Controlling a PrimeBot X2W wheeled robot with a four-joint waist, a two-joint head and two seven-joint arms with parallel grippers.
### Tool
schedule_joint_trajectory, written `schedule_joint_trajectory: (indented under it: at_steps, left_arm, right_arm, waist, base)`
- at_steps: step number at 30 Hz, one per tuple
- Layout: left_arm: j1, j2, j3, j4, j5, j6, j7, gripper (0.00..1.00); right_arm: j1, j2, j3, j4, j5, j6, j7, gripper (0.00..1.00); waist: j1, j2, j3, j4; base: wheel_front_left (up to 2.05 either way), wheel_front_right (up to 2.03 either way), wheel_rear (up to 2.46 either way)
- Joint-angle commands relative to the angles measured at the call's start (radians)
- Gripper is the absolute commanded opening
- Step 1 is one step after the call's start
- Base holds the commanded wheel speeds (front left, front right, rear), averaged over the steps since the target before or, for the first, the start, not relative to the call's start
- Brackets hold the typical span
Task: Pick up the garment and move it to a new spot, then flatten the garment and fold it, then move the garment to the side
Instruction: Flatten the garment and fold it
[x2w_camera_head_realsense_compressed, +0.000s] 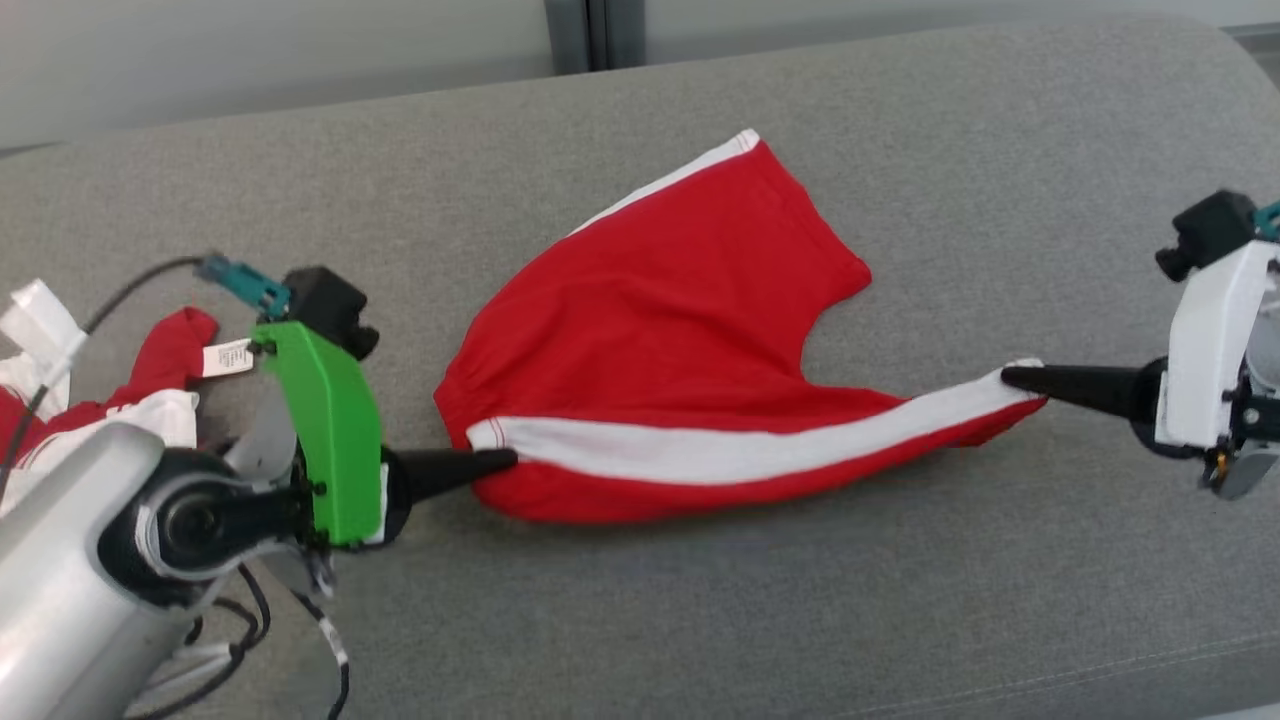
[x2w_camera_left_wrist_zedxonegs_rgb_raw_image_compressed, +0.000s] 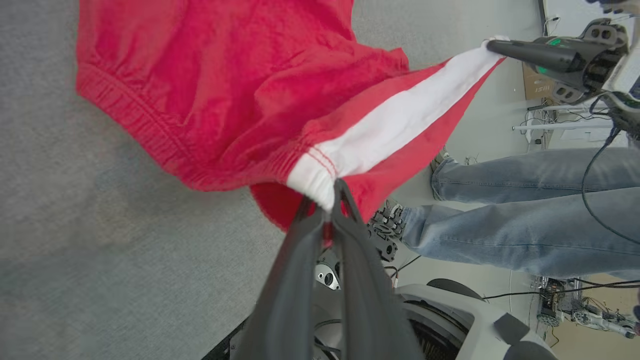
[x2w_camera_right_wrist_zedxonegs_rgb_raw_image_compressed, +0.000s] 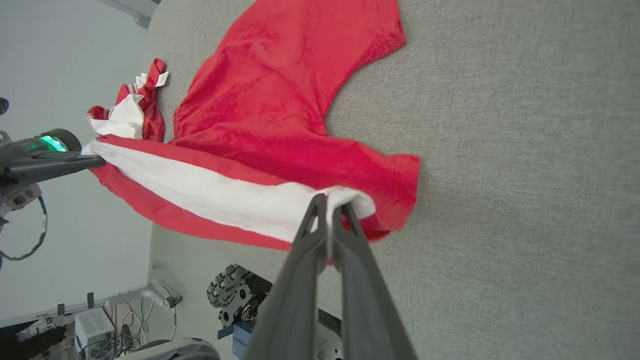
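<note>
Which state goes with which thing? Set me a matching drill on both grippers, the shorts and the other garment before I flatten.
Things
1. left gripper
2. right gripper
3. red shorts
4. second garment

States
A. crumpled on the grey surface, at the robot's far left
B. shut on the leg-hem end of the white stripe
C. pulled out between two grips, far leg lying on the surface
D. shut on the stripe's waistband end

Pairs: 1-D, 2-B, 3-C, 4-A
</note>
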Motion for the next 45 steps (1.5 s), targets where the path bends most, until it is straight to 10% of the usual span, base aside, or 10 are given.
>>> schedule_joint_trajectory:
  at_steps: [1, 12, 38, 39, 40, 41, 45]
  left_arm:
    - [-0.057, -0.019, 0.015, 0.022, -0.01, 0.013, 0.015, 0.0]
    - [-0.26, -0.112, 0.051, 0.193, -0.024, 0.018, 0.064, 0.0]
    - [-0.375, -0.159, 0.066, 0.292, 0.075, -0.029, -0.012, 0.0]
    - [-0.376, -0.16, 0.066, 0.296, 0.076, -0.03, -0.015, 0.33]
    - [-0.376, -0.161, 0.065, 0.302, 0.079, -0.033, -0.017, 1.0]
    - [-0.375, -0.163, 0.064, 0.306, 0.081, -0.036, -0.019, 1.0]
    - [-0.365, -0.156, 0.054, 0.326, 0.092, -0.04, -0.011, 1.0]
  right_arm:
    - [-0.044, 0.002, -0.01, 0.028, 0.02, 0.0, 0.041, 0.0]
    - [-0.316, 0.086, -0.033, 0.294, 0.06, 0.0, 0.224, 0.0]
    - [-0.628, 0.287, -0.001, 0.58, -0.17, 0.0, 0.142, 0.0]
    - [-0.627, 0.29, 0.0, 0.59, -0.173, 0.0, 0.139, 0.2]
    - [-0.626, 0.297, -0.002, 0.603, -0.176, 0.0, 0.129, 0.81]
    - [-0.625, 0.303, -0.005, 0.611, -0.179, 0.0, 0.119, 1.0]
    - [-0.599, 0.327, -0.007, 0.633, -0.178, 0.0, 0.087, 1.0]
  waist:
    - [0.0001, 0.0, 0.099, 0.043]
    - [0.0001, 0.0, 0.27, 0.119]
    - [0.0001, 0.0, 0.412, 0.227]
    - [0.0001, 0.0, 0.411, 0.227]
    - [0.0001, 0.0, 0.409, 0.227]
    - [0.0001, 0.0, 0.406, 0.227]
    - [0.0001, 0.0, 0.377, 0.22]
  base:
    - [0.0, 0.0, 0.0]
    - [0.0, 0.0, 0.0]
    - [0.0, 0.0, 0.0]
    - [0.0, 0.0, 0.0]
    - [0.0, 0.0, 0.0]
    - [0.0, 0.0, 0.0]
    - [0.0, 0.0, 0.0]
